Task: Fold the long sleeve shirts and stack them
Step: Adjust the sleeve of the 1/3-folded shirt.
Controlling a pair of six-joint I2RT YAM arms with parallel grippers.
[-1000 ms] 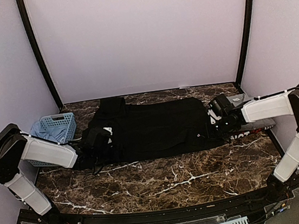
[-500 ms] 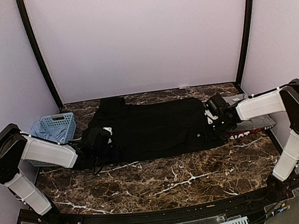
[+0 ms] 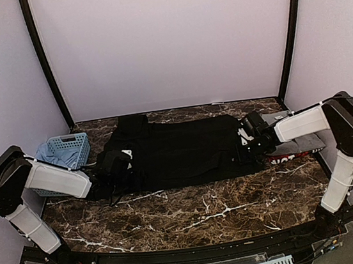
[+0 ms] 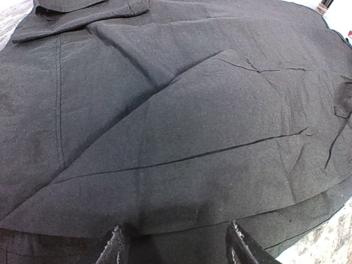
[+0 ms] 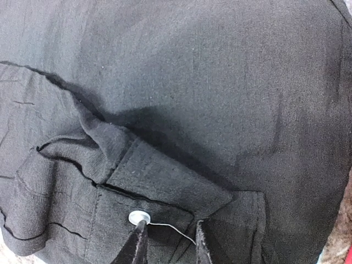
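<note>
A large black shirt (image 3: pixel 185 150) lies spread flat across the middle of the table. My left gripper (image 3: pixel 113 170) rests on its left edge. In the left wrist view the left gripper (image 4: pixel 179 248) is partly open, with its fingertips (image 4: pixel 116 246) down on the black cloth (image 4: pixel 181 121). My right gripper (image 3: pixel 247 142) is at the shirt's right edge. In the right wrist view the right gripper (image 5: pixel 169 242) is partly open over a folded collar flap (image 5: pixel 165 181), beside a pale button (image 5: pixel 138 216) with a loose thread. A grey shirt (image 3: pixel 285 117) and a red-edged white-lettered one (image 3: pixel 293 155) lie under the right arm.
A light-blue lattice basket (image 3: pixel 69 149) holding pale blue cloth stands at the far left. The brown marble table (image 3: pixel 199 213) runs along the front of the shirt. Black frame posts (image 3: pixel 44 64) stand at the back corners.
My right gripper has moved slightly left at the black shirt's right edge. The left arm and the shirt have not moved.
</note>
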